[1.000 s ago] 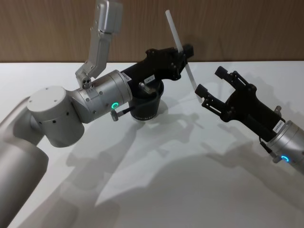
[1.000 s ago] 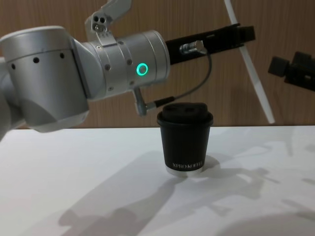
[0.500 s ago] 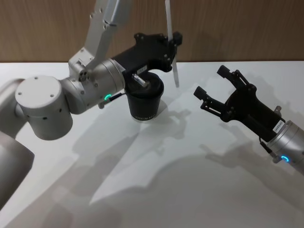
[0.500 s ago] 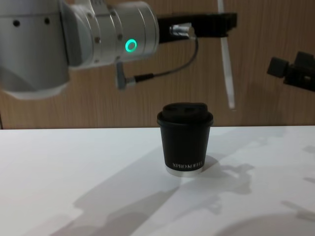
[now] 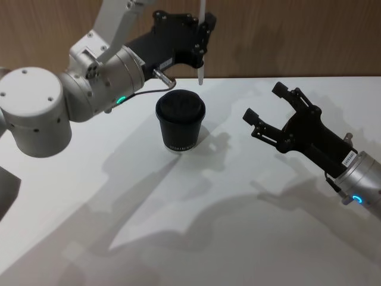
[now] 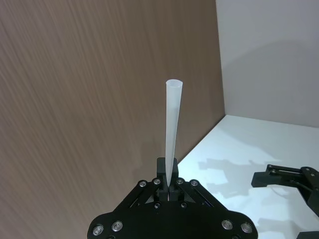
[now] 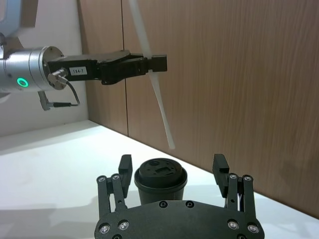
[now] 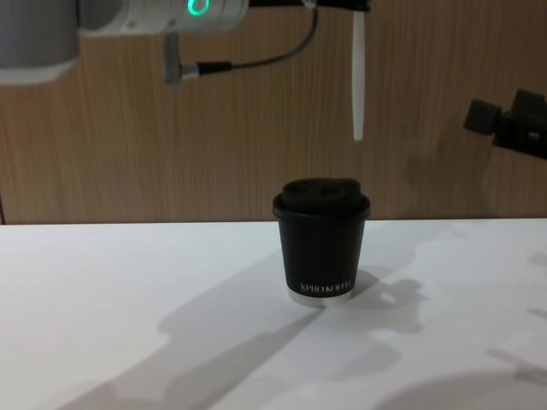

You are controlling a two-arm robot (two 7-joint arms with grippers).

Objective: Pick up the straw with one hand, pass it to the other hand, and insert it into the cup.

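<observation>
White bench (image 5: 238, 238), wood-panel wall (image 5: 297, 36) behind. Left end effector (image 5: 204, 31) pinches thin white straw (image 8: 358, 77) upright above small black lidded paper cup (image 5: 180, 122), slightly off-centre. Right end effector (image 5: 264, 101) spread wide, empty. Risk: misaligned tip hits lid, straw slips.

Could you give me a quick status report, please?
Left gripper shut on straw, upright above cup. Right gripper open, empty, beside cup. Nothing in the way.

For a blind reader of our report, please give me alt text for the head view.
The left pincer holds the straw upright, its lower end above the lidded cup and not yet in it. The right pincer is open and empty, low at the right over the table.
</observation>
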